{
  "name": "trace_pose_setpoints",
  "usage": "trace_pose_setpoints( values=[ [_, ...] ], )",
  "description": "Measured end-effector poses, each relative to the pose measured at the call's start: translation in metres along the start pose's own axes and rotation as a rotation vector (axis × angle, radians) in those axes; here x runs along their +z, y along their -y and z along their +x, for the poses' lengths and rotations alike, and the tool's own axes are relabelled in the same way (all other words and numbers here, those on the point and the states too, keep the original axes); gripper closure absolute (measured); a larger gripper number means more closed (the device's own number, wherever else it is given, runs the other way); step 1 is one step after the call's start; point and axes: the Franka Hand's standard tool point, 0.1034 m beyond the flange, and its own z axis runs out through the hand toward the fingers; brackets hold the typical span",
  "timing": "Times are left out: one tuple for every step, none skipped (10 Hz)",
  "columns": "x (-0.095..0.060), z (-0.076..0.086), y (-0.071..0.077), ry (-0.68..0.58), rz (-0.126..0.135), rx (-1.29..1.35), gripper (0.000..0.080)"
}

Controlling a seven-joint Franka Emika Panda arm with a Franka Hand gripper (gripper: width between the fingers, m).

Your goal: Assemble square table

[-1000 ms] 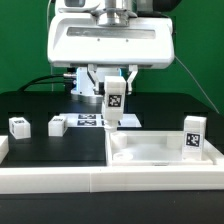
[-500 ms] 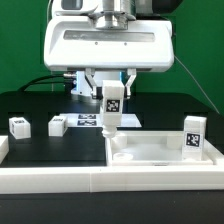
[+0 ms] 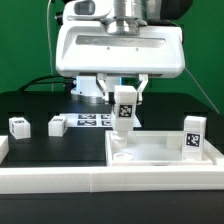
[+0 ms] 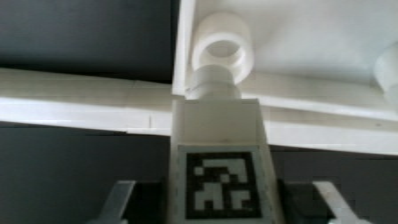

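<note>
Exterior view shows the gripper (image 3: 124,97) closed narrowly on an upright tagged leg (image 3: 123,118), its tip at a corner hole (image 4: 222,45) of the slab (image 3: 165,152) on the worktop (image 3: 40,105); the leg seems light, stiff and slick, best pinched on its flat sides.

One leg block (image 3: 123,108) held upright over corner hole of white square slab (image 3: 165,150), perhaps touching; spare leg blocks (image 3: 57,126) lying at exterior view's left.

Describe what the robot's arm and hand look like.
The hand is a wide white box with rounded corners and a recessed band across its front, ending in two short slim fingers. Above it sits a grey metal cylindrical wrist. A thin pale grey cable hangs beside it.
</note>
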Motion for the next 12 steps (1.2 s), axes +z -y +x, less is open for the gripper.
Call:
trace_pose_setpoints(
  values=[
    [0.0,0.0,-0.001,0.0,-0.001,0.002,0.0511],
    [0.0,-0.001,-0.001,0.001,0.0,0.001,0.0511],
    [0.001,-0.001,-0.001,0.002,0.0,0.001,0.0511],
    [0.005,0.001,-0.003,0.005,0.0,0.004,0.0511],
    [0.007,0.006,-0.006,0.006,0.0,0.009,0.0511],
    [0.008,0.009,-0.009,0.006,0.001,0.014,0.0511],
    [0.008,0.009,-0.011,0.013,0.004,0.032,0.0511],
    [0.008,0.009,-0.011,0.02,0.008,0.048,0.0511],
    [0.009,0.009,-0.011,0.02,0.008,0.046,0.0511],
    [0.009,0.009,-0.011,0.02,0.008,0.046,0.0511],
    [0.009,0.008,-0.011,0.02,0.008,0.046,0.0511],
    [0.01,0.008,-0.011,0.022,0.008,0.046,0.0511]
  ],
)
